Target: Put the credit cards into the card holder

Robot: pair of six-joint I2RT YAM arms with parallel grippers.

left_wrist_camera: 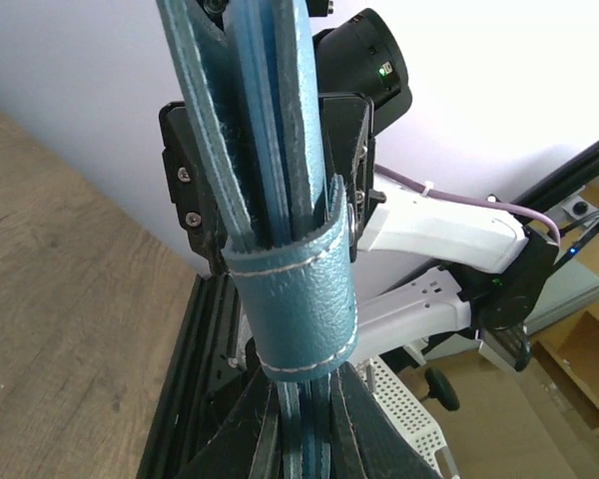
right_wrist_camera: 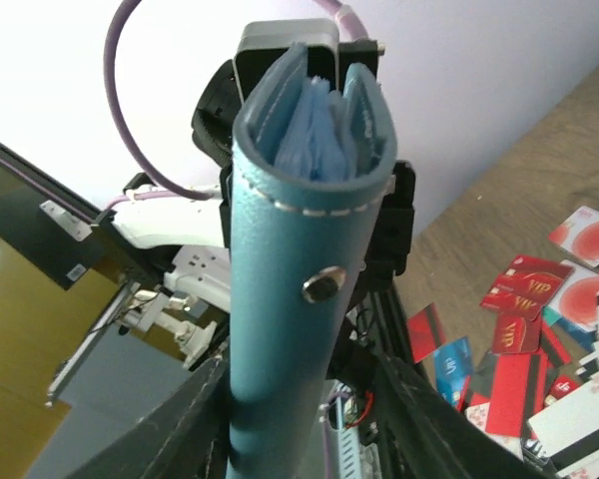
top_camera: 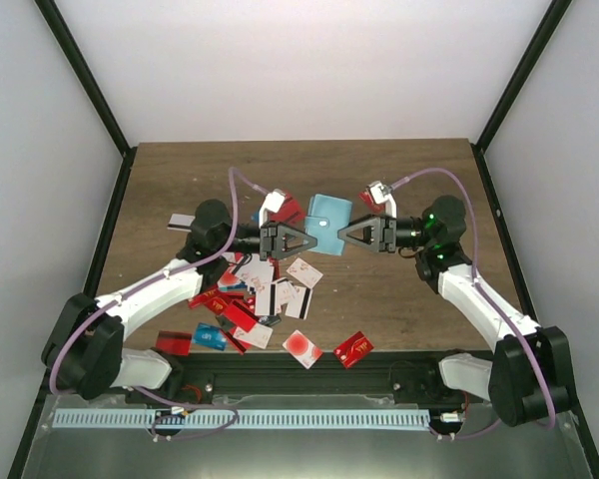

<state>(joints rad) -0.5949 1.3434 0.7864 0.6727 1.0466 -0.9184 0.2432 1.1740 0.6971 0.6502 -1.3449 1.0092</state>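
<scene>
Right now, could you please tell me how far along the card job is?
Done: nothing visible; the pockets show no card. In hand: the left gripper is shut on the card holder, held above the table; the right gripper straddles it, grip unclear. Left: the credit cards lie scattered on the table.
</scene>
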